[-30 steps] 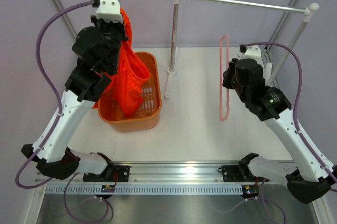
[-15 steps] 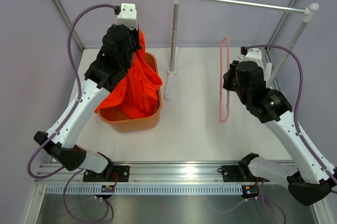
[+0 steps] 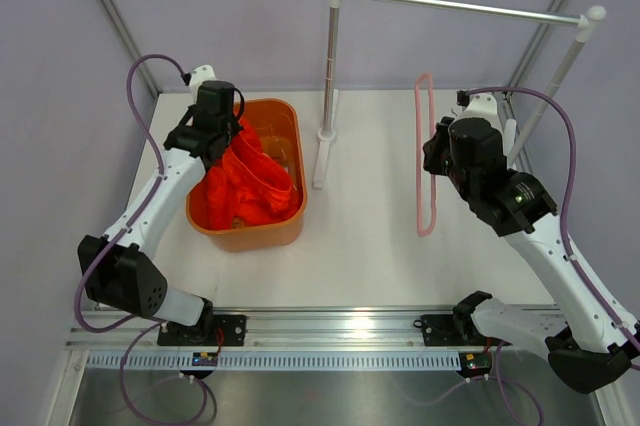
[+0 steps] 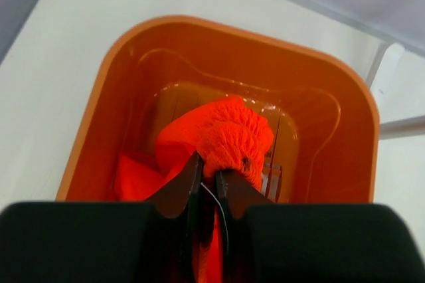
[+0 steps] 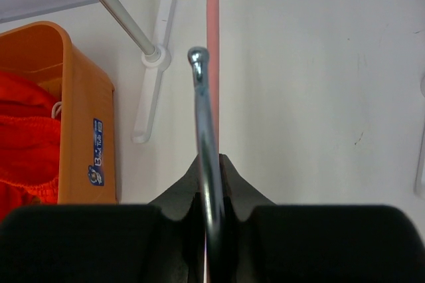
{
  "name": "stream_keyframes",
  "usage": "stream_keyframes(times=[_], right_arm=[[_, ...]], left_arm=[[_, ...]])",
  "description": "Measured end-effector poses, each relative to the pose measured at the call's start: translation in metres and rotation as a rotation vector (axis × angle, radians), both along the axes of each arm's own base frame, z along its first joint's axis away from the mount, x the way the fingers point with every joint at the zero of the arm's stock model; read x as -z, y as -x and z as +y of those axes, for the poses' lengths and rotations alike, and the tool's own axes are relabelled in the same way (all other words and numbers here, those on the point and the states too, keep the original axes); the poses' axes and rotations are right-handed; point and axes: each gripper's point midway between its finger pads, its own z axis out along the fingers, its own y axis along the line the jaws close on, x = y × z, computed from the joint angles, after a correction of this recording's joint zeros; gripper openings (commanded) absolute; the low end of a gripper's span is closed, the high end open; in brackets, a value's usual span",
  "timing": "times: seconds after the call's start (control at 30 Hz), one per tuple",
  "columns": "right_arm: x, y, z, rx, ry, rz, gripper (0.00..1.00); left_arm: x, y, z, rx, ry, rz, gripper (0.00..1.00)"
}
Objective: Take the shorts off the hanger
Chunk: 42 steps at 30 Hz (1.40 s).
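Observation:
The red-orange shorts (image 3: 243, 186) lie crumpled inside the orange basket (image 3: 285, 116). My left gripper (image 3: 222, 132) is low over the basket and shut on a bunched fold of the shorts (image 4: 229, 138). The pale-pink hanger (image 3: 425, 151) is bare and hangs in the air at the right. My right gripper (image 3: 438, 151) is shut on the hanger's metal hook (image 5: 202, 103), with the pink loop (image 5: 212, 4) running on beyond it. The shorts also show at the left edge of the right wrist view (image 5: 26, 130).
A silver rail (image 3: 460, 6) on white posts (image 3: 328, 76) stands at the back, its foot (image 3: 320, 161) just right of the basket. The basket wall (image 4: 358, 130) is below my left gripper. Bare white table lies between basket and hanger.
My left arm has come down from high above the basket, lowering the shorts from a hanging drape into a crumpled heap inside it. The right arm and hanger have barely moved.

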Motion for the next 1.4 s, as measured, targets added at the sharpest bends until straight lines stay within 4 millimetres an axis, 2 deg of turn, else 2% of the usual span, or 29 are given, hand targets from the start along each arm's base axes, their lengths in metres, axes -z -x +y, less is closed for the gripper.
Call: stream_keyframes(times=[0.03, 0.1, 0.13, 0.2, 0.23, 0.27, 0.37, 0.6, 0.87, 1.03, 1.17, 1.27, 1.4], right_arm=[[0.000, 0.000, 0.001, -0.004, -0.001, 0.000, 0.00], [0.000, 0.001, 0.001, -0.011, 0.002, 0.001, 0.00], [0.000, 0.001, 0.002, -0.019, 0.005, 0.002, 0.00], [0.001, 0.002, 0.006, -0.052, 0.012, 0.007, 0.00], [0.000, 0.003, 0.009, -0.072, 0.016, 0.008, 0.00], [0.000, 0.004, 0.011, -0.095, 0.020, 0.010, 0.00], [-0.001, 0.010, 0.022, -0.188, 0.036, 0.010, 0.00], [-0.004, 0.024, 0.044, -0.398, 0.063, -0.002, 0.00], [-0.016, 0.044, 0.067, -0.614, 0.075, -0.044, 0.00], [-0.025, 0.045, 0.068, -0.651, 0.100, -0.085, 0.00], [-0.044, 0.023, 0.072, -0.635, 0.127, -0.107, 0.00], [-0.060, -0.012, 0.070, -0.563, 0.148, -0.105, 0.00], [-0.076, -0.064, 0.066, -0.434, 0.193, -0.092, 0.00]], left_arm=[[0.009, 0.001, -0.001, -0.002, 0.020, 0.013, 0.16], [0.025, 0.004, -0.006, 0.007, 0.048, 0.036, 0.27], [0.034, 0.008, -0.009, 0.015, 0.060, 0.055, 0.49], [0.042, 0.012, -0.014, 0.029, 0.084, 0.075, 0.65], [0.043, 0.014, -0.017, 0.035, 0.100, 0.077, 0.73], [0.041, 0.015, -0.019, 0.043, 0.114, 0.071, 0.86], [0.023, 0.023, -0.023, 0.061, 0.161, 0.024, 0.99], [-0.035, 0.046, -0.027, 0.129, 0.233, -0.120, 0.99], [-0.075, 0.077, -0.039, 0.271, 0.274, -0.203, 0.99], [-0.098, 0.108, -0.044, 0.371, 0.283, -0.252, 0.99], [-0.114, 0.134, -0.045, 0.440, 0.278, -0.297, 0.99], [-0.123, 0.154, -0.042, 0.471, 0.262, -0.328, 0.99], [-0.124, 0.173, -0.036, 0.492, 0.240, -0.356, 0.99]])
